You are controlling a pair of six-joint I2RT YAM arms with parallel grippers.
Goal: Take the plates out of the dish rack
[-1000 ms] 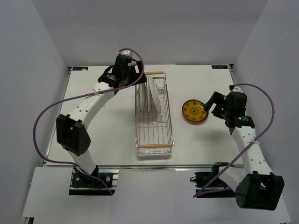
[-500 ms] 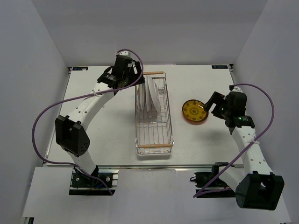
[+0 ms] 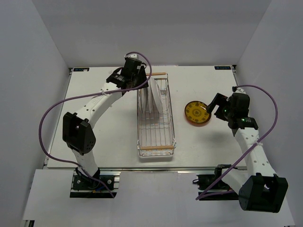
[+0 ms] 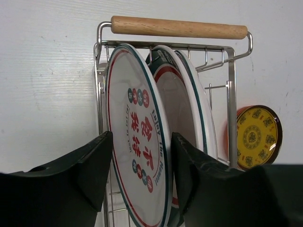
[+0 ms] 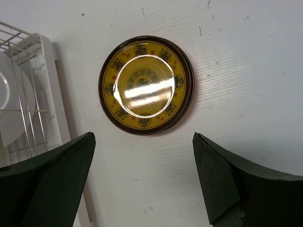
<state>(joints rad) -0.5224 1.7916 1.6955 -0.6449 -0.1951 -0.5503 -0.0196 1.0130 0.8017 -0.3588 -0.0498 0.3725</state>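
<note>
The silver wire dish rack (image 3: 156,142) stands mid-table, with wooden handles at both ends (image 4: 179,27). Two or three large white plates (image 3: 152,97) stand upright at its far end. In the left wrist view the nearest one (image 4: 137,118) has a green rim, a red ring and coloured lettering; a second green-rimmed one (image 4: 184,101) stands behind it. My left gripper (image 4: 141,139) is open, its fingers on either side of the nearest plate's edge, with a gap showing at the left finger. A small yellow patterned plate (image 5: 146,85) lies flat on the table right of the rack. My right gripper (image 5: 143,139) is open and empty above the table just right of it.
The rack's near half (image 3: 156,130) holds no plates. In the right wrist view the rack's edge (image 5: 45,80) is at the left, with a white plate (image 5: 9,109) behind the wires. White walls enclose the table on three sides.
My left gripper has barely moved, and is still at the rack's far-left corner by the standing plates. The right arm and yellow plate have not moved.
</note>
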